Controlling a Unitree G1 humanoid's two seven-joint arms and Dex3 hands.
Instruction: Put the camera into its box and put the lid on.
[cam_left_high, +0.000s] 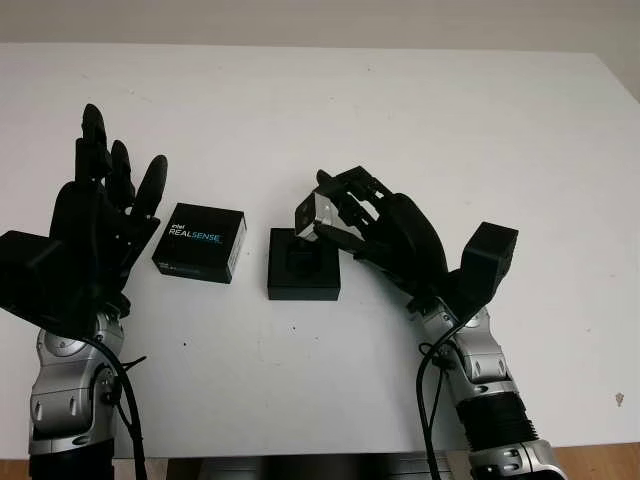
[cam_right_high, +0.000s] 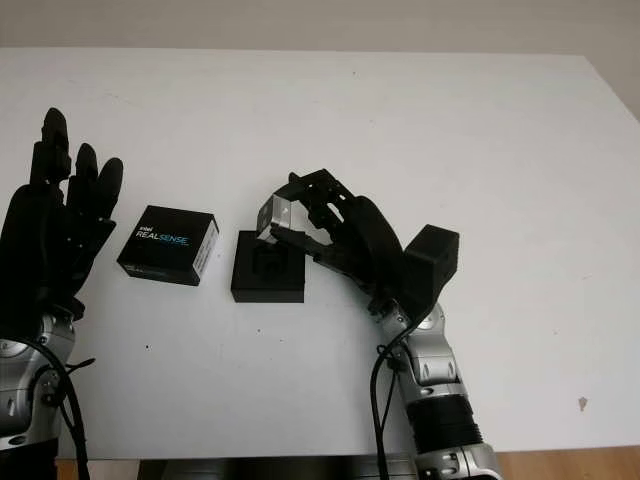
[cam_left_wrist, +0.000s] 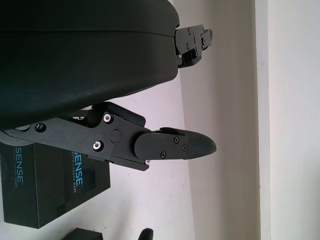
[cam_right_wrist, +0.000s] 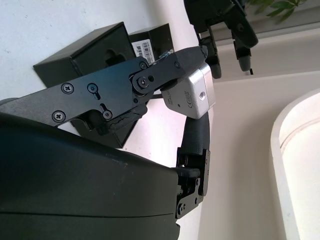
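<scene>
Your right hand (cam_left_high: 345, 215) has its fingers curled around the camera (cam_left_high: 312, 213), a small silver metal block with rounded edges, held just above the far right corner of the box (cam_left_high: 303, 264). That box is a black square tray with a moulded recess, sitting open on the white table (cam_left_high: 400, 110). Just to its left lies the lid (cam_left_high: 200, 242), matte black with blue-white lettering. Your left hand (cam_left_high: 100, 215) is open, raised beside the lid.

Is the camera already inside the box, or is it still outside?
Outside. The right robot hand holds the silver camera above the open black box, whose foam slot looks empty.
</scene>
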